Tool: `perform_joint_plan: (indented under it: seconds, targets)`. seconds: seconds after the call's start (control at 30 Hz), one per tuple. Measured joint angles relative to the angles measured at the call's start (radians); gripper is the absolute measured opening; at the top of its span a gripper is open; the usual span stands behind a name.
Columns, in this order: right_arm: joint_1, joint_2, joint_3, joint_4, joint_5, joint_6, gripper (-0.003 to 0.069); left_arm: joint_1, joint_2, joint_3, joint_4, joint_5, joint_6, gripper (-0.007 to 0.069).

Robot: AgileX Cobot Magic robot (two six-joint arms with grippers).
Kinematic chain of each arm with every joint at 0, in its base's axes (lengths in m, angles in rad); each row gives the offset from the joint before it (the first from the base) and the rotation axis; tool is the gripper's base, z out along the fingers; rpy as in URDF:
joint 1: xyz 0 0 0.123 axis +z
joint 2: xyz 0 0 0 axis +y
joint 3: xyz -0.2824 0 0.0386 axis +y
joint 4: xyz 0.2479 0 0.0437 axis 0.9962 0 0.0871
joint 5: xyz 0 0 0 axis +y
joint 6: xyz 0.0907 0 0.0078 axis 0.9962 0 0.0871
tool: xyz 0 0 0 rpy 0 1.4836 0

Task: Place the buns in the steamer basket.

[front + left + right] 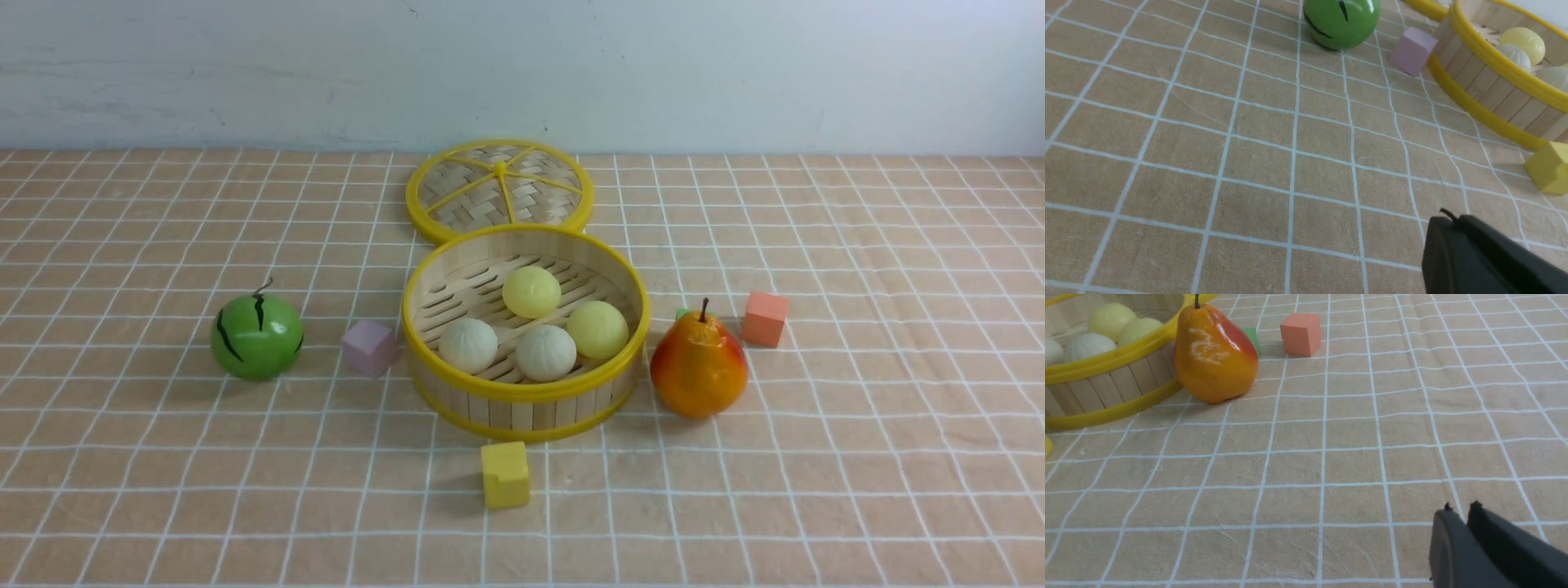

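All four buns sit inside the round bamboo steamer basket (526, 384) at the middle of the bench (163, 490), which is covered by a tan cloth with a white grid. The basket is shallow, with a wall of upright wood strips, glossy yellow rims top and bottom, and a slatted floor whose slats run slightly uphill to the right in the front view. The basket stands flat, mouth up.

Two off-white buns, faintly pleated, rest along the near side: one to the left (469, 345), one just beside it (546, 353). A smooth pale yellow bun (598, 329) touches that second one on the right, and another pale yellow bun (531, 291) lies behind, toward the centre. All four are round, no long axis to speak of.

Behind the basket lies a flat woven lid (499, 190) with yellow rim and spokes. A glossy green striped ball (256, 336) stands well left, a lilac cube (370, 347) just beside the basket wall. A shiny orange pear (699, 367) stands upright just right of the basket, stem up, with a salmon cube (765, 318) beyond it. A yellow cube (505, 474) sits in front.

Left gripper (1447, 218) hovers over bare cloth, jaws pressed together. Right gripper (1459, 508) hovers likewise, jaws parted by a narrow slit, holding nothing.
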State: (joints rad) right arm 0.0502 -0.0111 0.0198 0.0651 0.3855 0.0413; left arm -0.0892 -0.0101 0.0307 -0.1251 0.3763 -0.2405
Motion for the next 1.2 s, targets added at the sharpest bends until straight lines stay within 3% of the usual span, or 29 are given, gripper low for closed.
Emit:
perform_joint_plan:
  seconds: [1.2]
  targets:
    - [0.0, 0.0, 0.0, 0.0, 0.0, 0.0, 0.0109, 0.0, 0.0, 0.0, 0.0, 0.0, -0.001, -0.0013]
